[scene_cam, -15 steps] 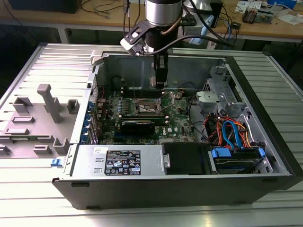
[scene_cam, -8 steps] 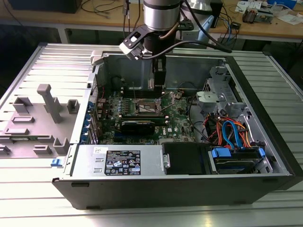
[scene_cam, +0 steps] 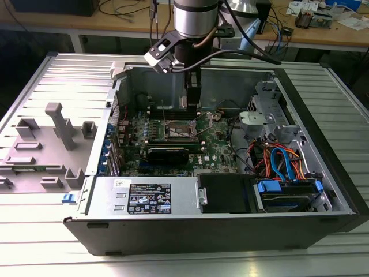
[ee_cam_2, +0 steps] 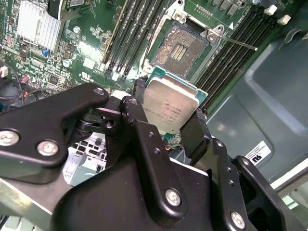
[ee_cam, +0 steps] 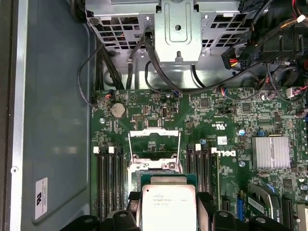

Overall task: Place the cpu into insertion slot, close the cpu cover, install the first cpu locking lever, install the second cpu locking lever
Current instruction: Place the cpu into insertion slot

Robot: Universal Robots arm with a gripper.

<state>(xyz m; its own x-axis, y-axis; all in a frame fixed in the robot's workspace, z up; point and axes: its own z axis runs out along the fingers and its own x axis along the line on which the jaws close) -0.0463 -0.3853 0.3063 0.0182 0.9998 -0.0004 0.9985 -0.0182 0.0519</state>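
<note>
Holding chip (ee_cam_2: 171, 103) by its edges in half-open tool (ee_cam_2: 166, 120) | socket (ee_cam_2: 180, 48) bare, just beyond tool tips | cover (ee_cam: 154, 132) raised | seating, closing, locking all left

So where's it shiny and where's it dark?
In the second wrist view, light glares white off the heatsink and green motherboard; in the first wrist view, the cpu gleams on top; in the exterior view, the case looks dimmer inside than the bright table.

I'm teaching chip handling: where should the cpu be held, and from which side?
By two opposite thin edges, coming from its metal-top side. The cpu is a flat square; the gripper clamps it that way above the socket.
</note>
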